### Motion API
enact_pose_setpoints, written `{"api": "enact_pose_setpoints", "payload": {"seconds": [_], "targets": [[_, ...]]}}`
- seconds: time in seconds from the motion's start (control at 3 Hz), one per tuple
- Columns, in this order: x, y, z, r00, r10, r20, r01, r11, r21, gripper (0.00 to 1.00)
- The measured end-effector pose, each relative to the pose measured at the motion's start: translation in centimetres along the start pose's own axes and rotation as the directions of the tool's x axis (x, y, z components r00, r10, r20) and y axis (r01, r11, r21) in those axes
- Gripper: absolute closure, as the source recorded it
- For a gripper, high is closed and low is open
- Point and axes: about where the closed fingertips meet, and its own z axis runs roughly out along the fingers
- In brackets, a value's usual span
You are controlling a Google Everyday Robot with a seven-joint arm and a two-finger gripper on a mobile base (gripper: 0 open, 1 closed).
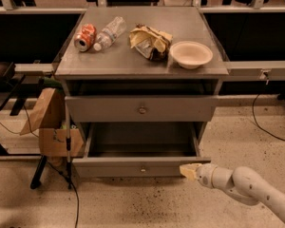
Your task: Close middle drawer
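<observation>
On the cabinet top: a crushed red soda can (85, 36), a clear plastic bottle (109, 32) laid on its side, a crumpled snack bag (149, 42) and a pale round bowl (191, 54) are set in a row across the gray metal cabinet (142, 66), with the can toward the cabinet's left edge and the bowl toward its right.
Upper drawer: the taller-fronted upper drawer (99, 109) is seen shut just beneath the cabinet top, and a brassy knob (142, 110) is fixed at its centre.
Middle drawer: the middle drawer (109, 166) is pulled well out of the cabinet's front, below the upper drawer; its long gray tray is exposed, and a small round knob (142, 168) is set in the middle of its low front panel.
Gripper: the gripper (188, 171) is held low at the cabinet's front right, at the right end of the middle drawer's front panel; whether it is touching the panel or just beside it cannot be told.
Fingers: the pale tips are drawn together with no gap seen, and nothing is gripped.
Arm: the white arm (247, 189) is stretched in from beyond the cabinet's right front, over the speckled floor (147, 203).
Beside the cabinet: a brown paper bag (45, 110) and a cardboard box (54, 141) are placed against the cabinet's left side.
</observation>
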Motion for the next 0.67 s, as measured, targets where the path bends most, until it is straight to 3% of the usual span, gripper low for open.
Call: {"api": "enact_pose_setpoints", "payload": {"seconds": [0.67], "targets": [[-1.47, 0.19, 0.26, 1.000, -0.020, 0.021, 0.020, 0.9998, 0.008, 1.00]]}}
